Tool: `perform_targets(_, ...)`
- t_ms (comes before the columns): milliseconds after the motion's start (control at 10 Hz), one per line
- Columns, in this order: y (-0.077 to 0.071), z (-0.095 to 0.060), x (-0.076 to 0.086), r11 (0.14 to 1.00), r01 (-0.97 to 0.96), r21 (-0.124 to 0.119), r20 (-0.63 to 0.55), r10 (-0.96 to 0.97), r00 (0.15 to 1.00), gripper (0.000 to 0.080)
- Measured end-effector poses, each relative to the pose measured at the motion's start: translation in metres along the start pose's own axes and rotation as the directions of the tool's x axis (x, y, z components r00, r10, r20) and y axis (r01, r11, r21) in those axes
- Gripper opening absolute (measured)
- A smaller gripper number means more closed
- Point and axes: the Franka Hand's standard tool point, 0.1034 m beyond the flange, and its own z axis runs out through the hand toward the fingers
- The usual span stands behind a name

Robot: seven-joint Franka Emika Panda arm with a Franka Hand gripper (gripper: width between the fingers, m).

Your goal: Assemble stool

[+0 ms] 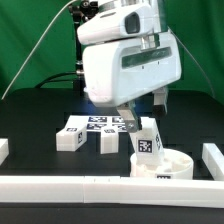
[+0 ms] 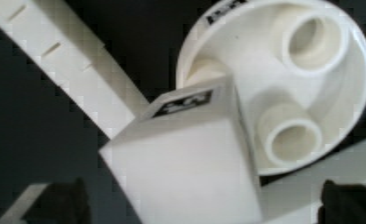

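Note:
The round white seat (image 1: 163, 166) lies at the front, towards the exterior view's right. One white leg (image 1: 149, 142) with a tag stands slightly tilted on it. My gripper (image 1: 143, 124) is right above that leg. In the wrist view the leg (image 2: 194, 150) rises from the seat (image 2: 269, 90) beside two round sockets. My gripper (image 2: 198, 208) straddles the leg. Its dark fingers (image 2: 55, 207) sit wide apart with a gap on each side of the leg, so it looks open. Two more legs (image 1: 72, 136) (image 1: 108, 141) lie on the table to the exterior view's left.
The marker board (image 1: 100, 123) lies behind the two loose legs. White border rails run along the front (image 1: 90, 186), the exterior view's left (image 1: 3, 150) and right (image 1: 212, 157). One rail (image 2: 73, 65) passes close beside the seat.

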Motion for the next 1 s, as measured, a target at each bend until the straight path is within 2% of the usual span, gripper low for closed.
perform_targets(200,-0.0013,0.0044,-0.0023,0.993,0.119,0.004,0.014,-0.119,0.993,0.0649)
perform_targets(400,-0.0034,0.0059,0.0005,0.997,0.080,0.006,0.014,-0.080,0.997,0.0649)
perform_targets(500,-0.0043,0.0067,0.0011,0.997,0.074,0.007,0.014,-0.074,0.997,0.0551)
perform_targets(600,-0.0044,0.0073,0.0008,0.997,0.073,0.008,0.014,-0.073,0.997,0.0415)
perform_targets(700,-0.0045,0.0076,0.0006,0.997,0.072,0.008,0.014,-0.072,0.997,0.0415)
perform_targets(800,-0.0044,0.0076,0.0005,0.997,0.072,0.008,0.014,-0.072,0.997,0.0337)
perform_targets(1000,-0.0044,0.0076,0.0005,0.998,0.063,0.008,0.014,-0.063,0.998,0.0337)
